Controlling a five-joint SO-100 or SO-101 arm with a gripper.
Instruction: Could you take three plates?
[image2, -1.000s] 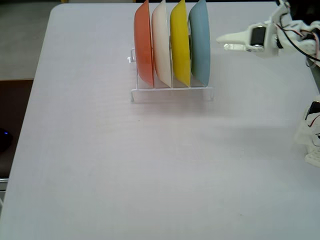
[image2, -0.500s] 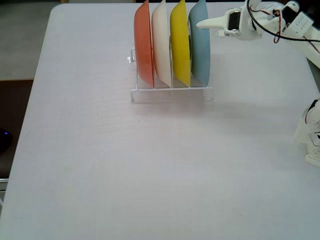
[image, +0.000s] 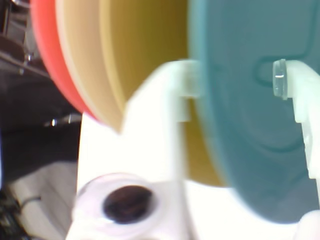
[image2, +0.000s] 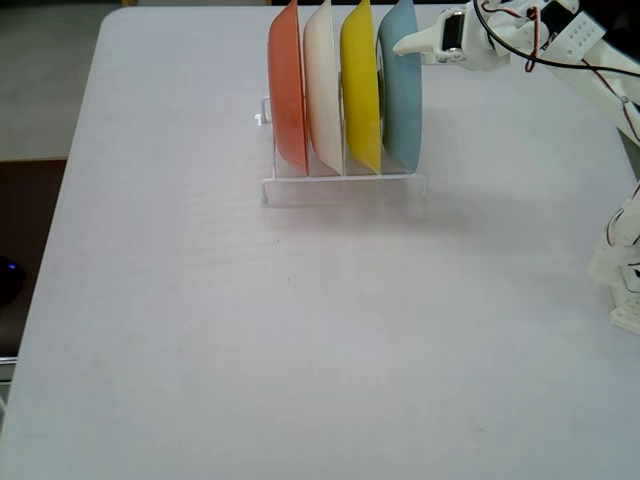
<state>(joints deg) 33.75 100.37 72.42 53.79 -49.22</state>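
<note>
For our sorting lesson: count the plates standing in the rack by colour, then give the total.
Orange round plastic plate: 1
Cream-white round plastic plate: 1
Yellow round plastic plate: 1
Grey-blue round plastic plate: 1
Total: 4 plates, all upright in the white wire rack.

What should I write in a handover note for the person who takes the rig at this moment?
Gripper: open, with one finger on each face of the blue plate at its top edge; not yet shut on it, as the wrist view shows.

Plates: all four stand upright in the white wire rack on the table. In the fixed view, from left to right: orange plate, cream plate, yellow plate, blue plate.

Done: the approach to the blue plate only. No plate is out of the rack.

Left: shut on the blue plate and lift it out, then take the yellow and cream ones. The orange one stays.
</note>
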